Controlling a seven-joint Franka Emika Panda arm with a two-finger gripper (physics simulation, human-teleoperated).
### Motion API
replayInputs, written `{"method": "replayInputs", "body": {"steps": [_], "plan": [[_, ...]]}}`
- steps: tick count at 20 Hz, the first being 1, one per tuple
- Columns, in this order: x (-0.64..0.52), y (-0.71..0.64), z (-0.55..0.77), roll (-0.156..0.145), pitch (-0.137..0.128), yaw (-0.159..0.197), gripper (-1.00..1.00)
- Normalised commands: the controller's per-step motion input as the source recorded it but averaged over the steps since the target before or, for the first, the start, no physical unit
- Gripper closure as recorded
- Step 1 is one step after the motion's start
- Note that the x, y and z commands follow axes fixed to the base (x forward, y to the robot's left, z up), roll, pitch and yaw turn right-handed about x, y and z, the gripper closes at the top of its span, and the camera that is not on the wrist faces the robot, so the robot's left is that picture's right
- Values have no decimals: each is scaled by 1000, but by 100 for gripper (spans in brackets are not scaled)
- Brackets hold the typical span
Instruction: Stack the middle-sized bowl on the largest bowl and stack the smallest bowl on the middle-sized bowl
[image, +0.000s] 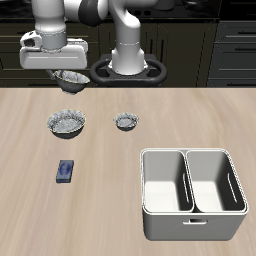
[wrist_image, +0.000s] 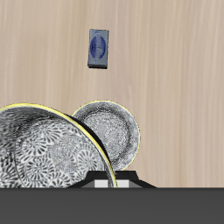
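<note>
Table (image: 200, 110): 3 bowls, 1 held.

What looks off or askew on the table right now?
Nothing spilled or damaged. The gripper holds the middle-sized bowl in the air above the largest bowl. The smallest bowl sits upright, apart. A blue object lies nearer the front edge.

The pale wooden table (image: 200, 115) carries the largest bowl (image: 67, 123) below the raised claw (image: 68, 80), the smallest bowl (image: 126, 122) farther aside, a blue packet (image: 66, 171) and a grey two-compartment caddy (image: 192, 192) beyond.
</note>
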Motion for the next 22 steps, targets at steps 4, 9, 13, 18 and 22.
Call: {"method": "replayInputs", "body": {"steps": [4, 9, 13, 18, 22], "plan": [[0, 2, 59, 17, -12, -4, 100], [35, -42, -18, -1, 5, -13, 100], [38, -92, -103, -18, 16, -15, 100], [29, -56, -274, -7, 42, -1, 100], [37, -89, -266, -19, 24, -7, 100]]}}
